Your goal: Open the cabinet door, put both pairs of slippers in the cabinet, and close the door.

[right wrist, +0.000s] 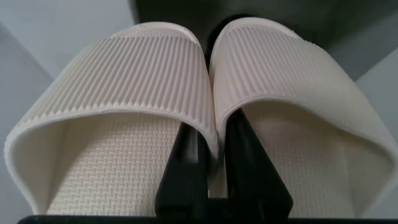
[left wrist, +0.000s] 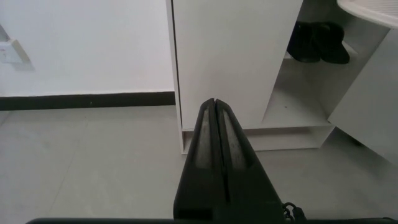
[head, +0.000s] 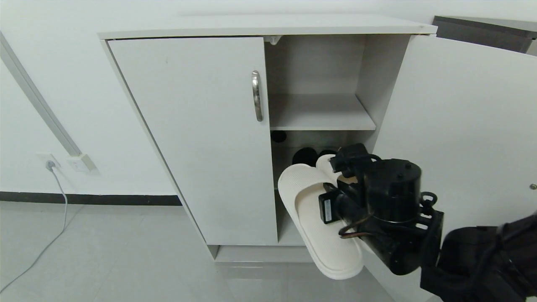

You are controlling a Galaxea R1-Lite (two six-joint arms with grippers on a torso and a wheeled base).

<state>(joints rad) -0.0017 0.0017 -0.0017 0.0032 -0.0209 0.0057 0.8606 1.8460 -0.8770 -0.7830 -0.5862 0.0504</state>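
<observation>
— White wall [head: 54,84], pale floor tiles [head: 105,251], and the cabinet [head: 268,29] standing against the wall. How are its doors?

— Left door [head: 197,138] is shut, with its metal handle [head: 256,95] at the inner edge. Right door [head: 461,126] is swung wide open.

— And the slippers?

— The black pair [head: 305,156] sits inside, at the back of the lower shelf, under the bare upper shelf [head: 321,113]. The white slippers [head: 319,222] are in the air just in front of the open half, side by side, toes toward the cabinet and heels hanging lower.

— Held how?

— The right gripper [right wrist: 214,168] has one finger inside each slipper and is clenched on the two inner walls pressed together.

— The other arm?

— The left gripper [left wrist: 214,143] hangs low above the floor in front of the cabinet, jaws pressed together on nothing.
</observation>
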